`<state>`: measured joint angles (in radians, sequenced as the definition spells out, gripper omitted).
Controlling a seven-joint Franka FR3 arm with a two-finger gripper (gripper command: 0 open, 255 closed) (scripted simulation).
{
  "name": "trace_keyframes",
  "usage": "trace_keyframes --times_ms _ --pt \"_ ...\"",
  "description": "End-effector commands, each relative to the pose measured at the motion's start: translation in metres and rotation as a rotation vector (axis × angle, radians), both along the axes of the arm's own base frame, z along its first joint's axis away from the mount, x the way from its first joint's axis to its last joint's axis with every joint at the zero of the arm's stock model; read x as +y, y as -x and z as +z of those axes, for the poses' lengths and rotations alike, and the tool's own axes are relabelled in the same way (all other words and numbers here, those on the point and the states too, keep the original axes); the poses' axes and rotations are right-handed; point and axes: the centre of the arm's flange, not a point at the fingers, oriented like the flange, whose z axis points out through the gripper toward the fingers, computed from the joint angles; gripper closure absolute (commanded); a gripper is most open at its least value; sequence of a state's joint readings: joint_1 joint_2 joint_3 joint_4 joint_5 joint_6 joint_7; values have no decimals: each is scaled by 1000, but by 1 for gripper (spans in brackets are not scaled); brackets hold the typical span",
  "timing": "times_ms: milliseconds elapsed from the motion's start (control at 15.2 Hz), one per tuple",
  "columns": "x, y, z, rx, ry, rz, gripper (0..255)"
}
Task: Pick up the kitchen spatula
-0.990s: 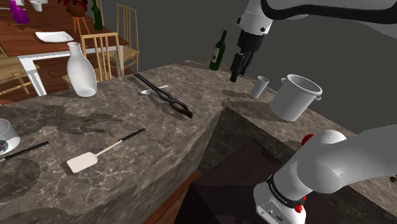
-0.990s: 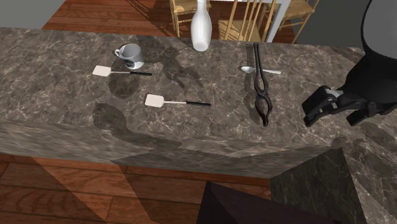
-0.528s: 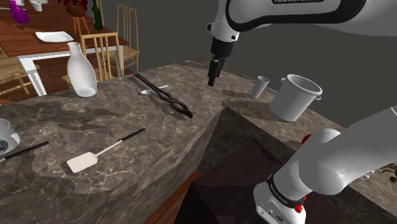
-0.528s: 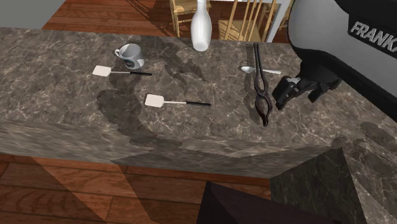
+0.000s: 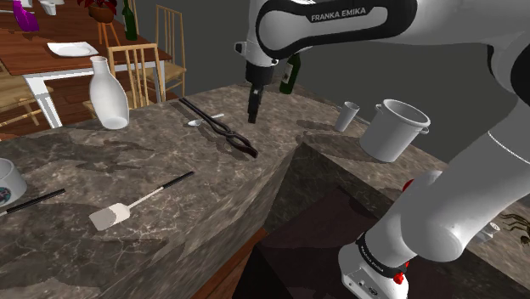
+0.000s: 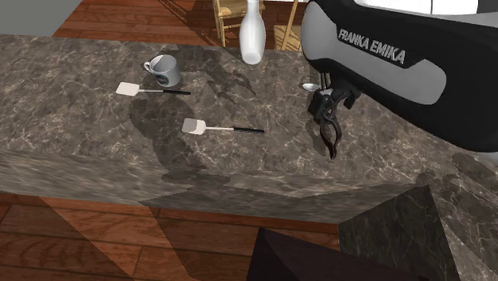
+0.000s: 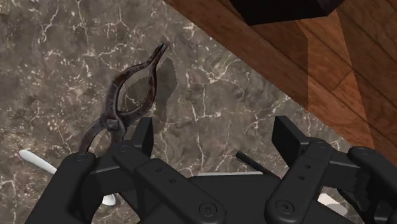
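Shoulder view: my jaws hang open above the bench (image 5: pixel 102 161); the spatula (image 5: pixel 119 211) looks light and stiff, so I'd pinch its thin handle.

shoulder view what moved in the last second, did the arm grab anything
The arm swung toward the shoulder view's left, carrying the end effector from near the small cup to above the black tongs. It took hold of nothing; its fingers stand apart. The spatula, tongs, vase and pot stayed put.
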<state>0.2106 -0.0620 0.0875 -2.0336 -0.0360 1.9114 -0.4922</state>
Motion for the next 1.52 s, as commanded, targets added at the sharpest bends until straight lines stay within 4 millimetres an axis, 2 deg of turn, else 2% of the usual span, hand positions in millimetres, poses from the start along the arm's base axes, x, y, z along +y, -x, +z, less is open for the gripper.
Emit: trace_keyframes --times_ms 0,396,726,1056,1452 --pt "21 -11 -16 0 -1 70 0" --pt "86 -35 -55 1 -2 271 0" --pt "143 -45 -87 1 -3 440 0" --pt "201 -46 -119 2 -5 608 0" --pt "269 -34 -158 3 -6 809 0"
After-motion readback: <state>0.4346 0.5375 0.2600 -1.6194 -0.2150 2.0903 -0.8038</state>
